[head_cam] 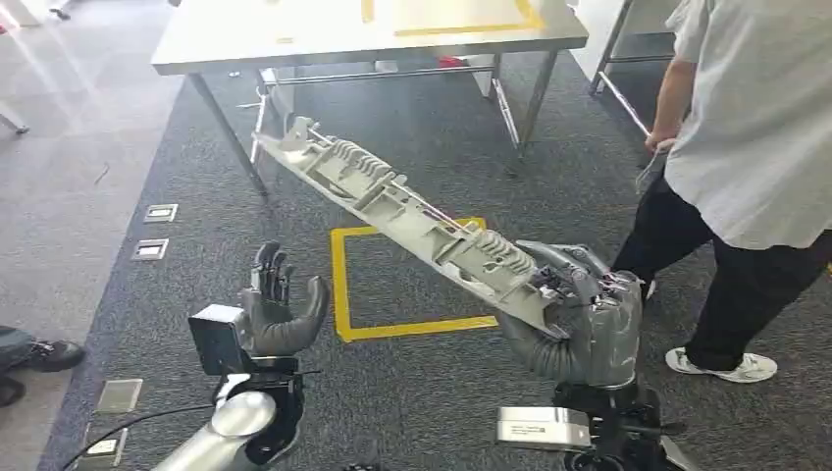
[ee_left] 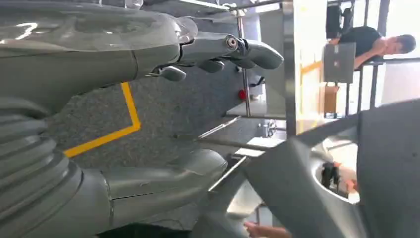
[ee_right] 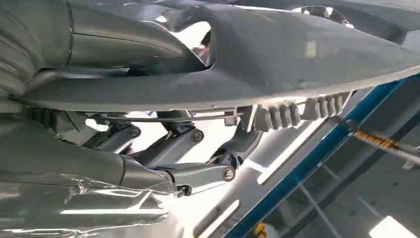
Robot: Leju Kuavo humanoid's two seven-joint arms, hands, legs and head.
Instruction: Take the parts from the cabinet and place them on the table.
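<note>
Long grey part in raised right hand, tilted.

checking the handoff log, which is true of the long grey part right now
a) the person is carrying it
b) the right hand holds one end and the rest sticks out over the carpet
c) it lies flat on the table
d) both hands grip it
b: the right hand grips the near end of the long grey part, which angles out above the carpet toward the table, while the left hand is open and apart from it.
</note>
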